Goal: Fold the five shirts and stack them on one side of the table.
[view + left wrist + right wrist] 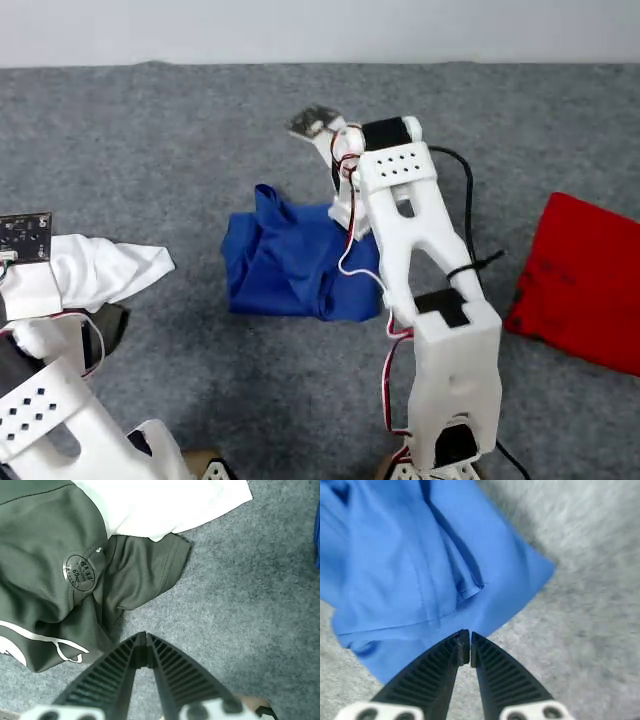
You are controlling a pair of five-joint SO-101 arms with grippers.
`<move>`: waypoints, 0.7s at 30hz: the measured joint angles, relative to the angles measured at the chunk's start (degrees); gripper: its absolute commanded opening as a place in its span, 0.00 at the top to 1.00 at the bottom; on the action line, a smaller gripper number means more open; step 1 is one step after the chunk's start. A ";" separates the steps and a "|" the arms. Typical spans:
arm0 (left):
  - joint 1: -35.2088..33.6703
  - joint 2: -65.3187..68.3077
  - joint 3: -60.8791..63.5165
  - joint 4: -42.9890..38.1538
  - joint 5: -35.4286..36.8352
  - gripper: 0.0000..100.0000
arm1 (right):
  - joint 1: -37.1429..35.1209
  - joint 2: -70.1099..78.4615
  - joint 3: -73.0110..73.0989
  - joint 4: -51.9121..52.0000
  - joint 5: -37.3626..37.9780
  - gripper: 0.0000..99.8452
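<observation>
The left gripper (146,648) is hanging over the gray carpet (240,605), its jaws pressed together. A dark green shirt (50,555) is lying just past the jaw tips. A white shirt (160,505) is lying beyond it, touching it.

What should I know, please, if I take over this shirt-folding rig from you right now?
Left gripper: shut, empty, over the table beside the dark green shirt.
Right gripper: shut, tips at the edge of the blue shirt; no cloth seen between them.
The white shirt lies partly over the green one, both crumpled. The blue shirt is bunched mid-table. The red shirt lies flat at the right side, seemingly folded.
Left: fold blue, white and green, then stack all on one side.
</observation>
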 measured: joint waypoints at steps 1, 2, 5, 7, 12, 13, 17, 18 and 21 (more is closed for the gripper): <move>0.00 0.00 0.00 0.00 0.00 0.99 | -0.09 1.58 0.00 0.00 0.00 0.99; 0.00 0.00 0.00 0.00 0.00 0.99 | -0.44 3.25 0.00 0.00 0.00 0.99; 0.00 0.00 0.00 0.00 0.00 0.99 | -2.37 7.30 0.00 -1.23 0.00 0.99; 0.00 0.00 0.00 0.00 0.00 0.99 | -5.36 8.44 0.00 -1.76 0.00 0.99; 0.00 0.00 0.00 0.00 0.00 0.99 | -16.35 8.35 -2.90 -1.14 0.00 0.99; 0.00 0.00 0.00 0.00 0.00 0.99 | -18.73 7.91 -4.48 -0.53 0.00 0.99; 0.00 0.00 0.00 0.00 0.00 0.99 | -26.29 5.80 -8.88 3.25 0.09 0.99; 0.00 0.00 0.00 0.00 0.00 0.99 | -27.52 5.54 -9.23 4.13 0.09 0.99; 0.00 0.00 0.00 0.00 0.00 0.99 | -28.40 5.19 -9.76 5.63 0.09 0.99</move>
